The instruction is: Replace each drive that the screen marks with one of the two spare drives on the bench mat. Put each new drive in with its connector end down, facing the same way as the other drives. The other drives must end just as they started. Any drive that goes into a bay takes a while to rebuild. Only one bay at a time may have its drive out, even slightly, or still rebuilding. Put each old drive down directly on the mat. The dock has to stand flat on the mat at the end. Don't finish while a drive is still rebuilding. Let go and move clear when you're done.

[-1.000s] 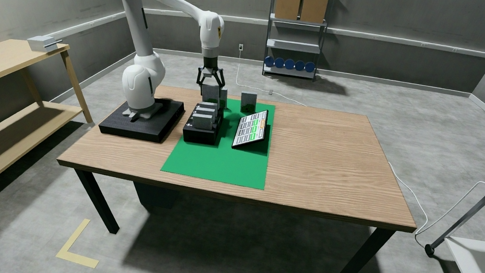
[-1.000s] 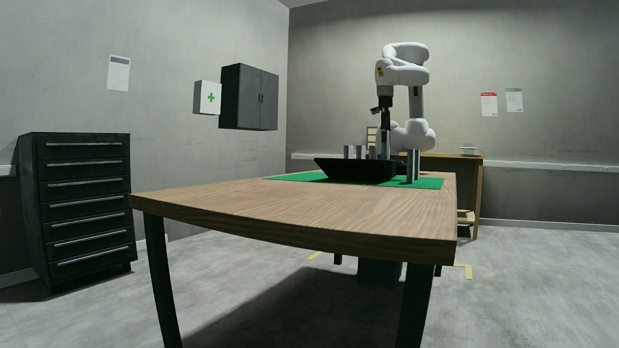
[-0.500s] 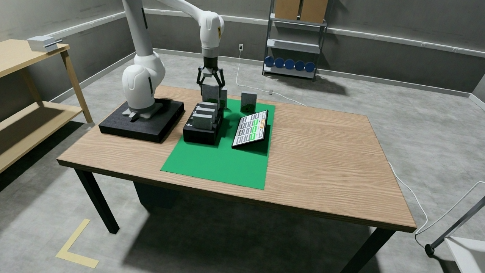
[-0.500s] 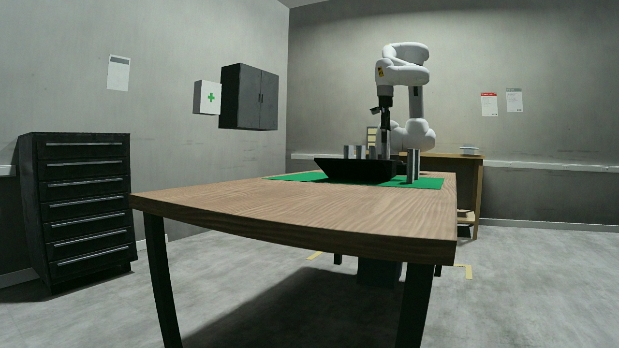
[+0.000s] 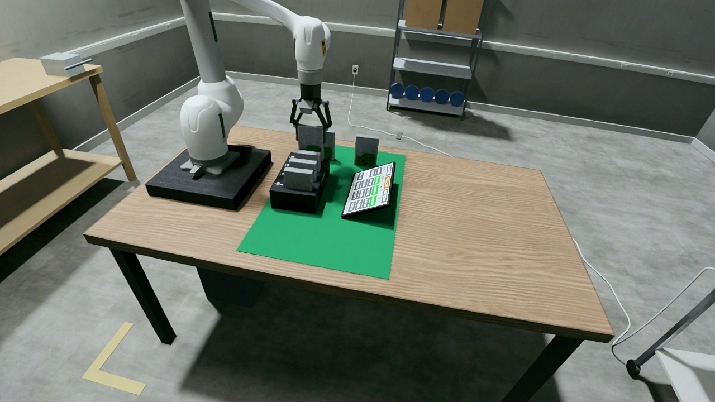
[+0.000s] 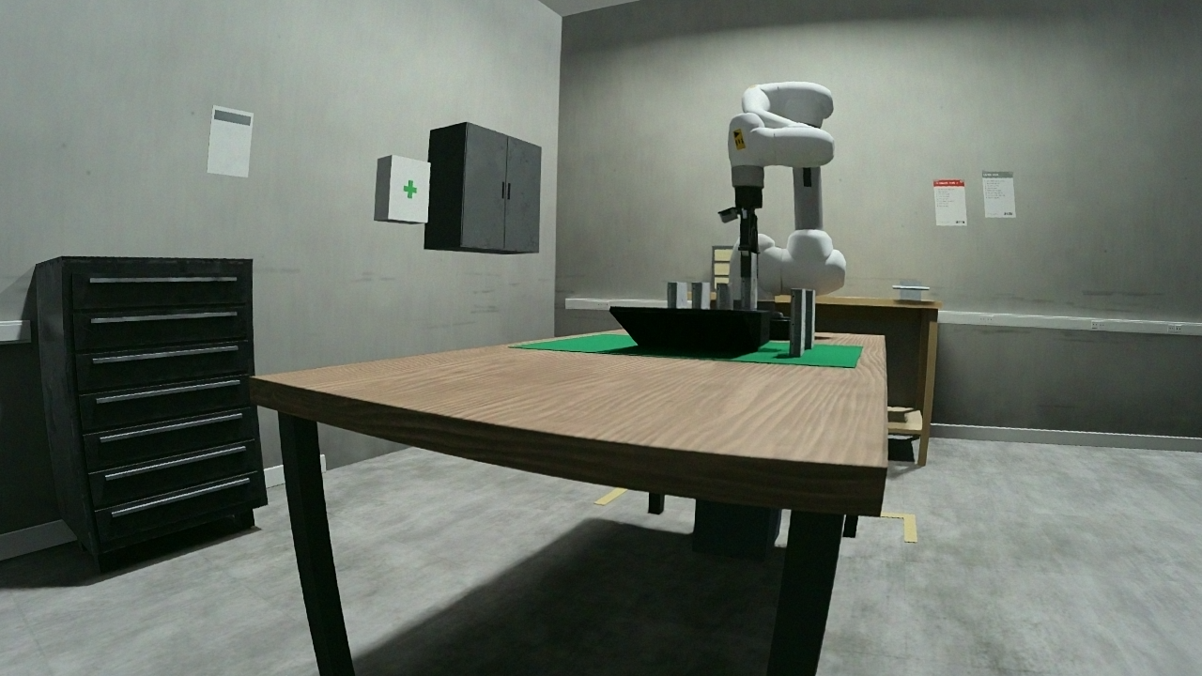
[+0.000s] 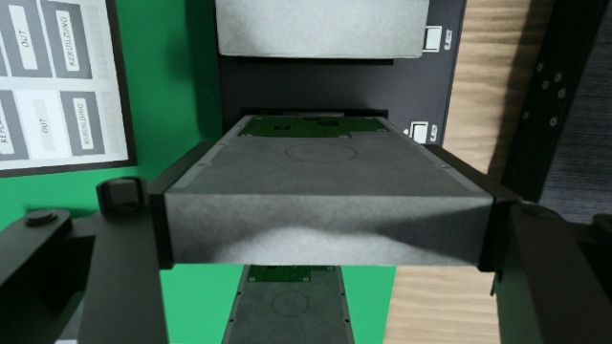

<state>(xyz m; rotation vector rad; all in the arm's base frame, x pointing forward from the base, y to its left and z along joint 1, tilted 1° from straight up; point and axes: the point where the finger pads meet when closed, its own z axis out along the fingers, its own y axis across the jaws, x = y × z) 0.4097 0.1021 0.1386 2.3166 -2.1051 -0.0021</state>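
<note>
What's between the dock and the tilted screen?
Only green mat between dock and screen, partly shadowed; top view shows it.

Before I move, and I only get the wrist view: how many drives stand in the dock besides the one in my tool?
Observer: Three seated drives, in a row in the dock.
Operator: I only catch a corner of the screen. Any colored cells on it?
Observer: Yes, the screen shows several green ones and an orange cell.
</note>
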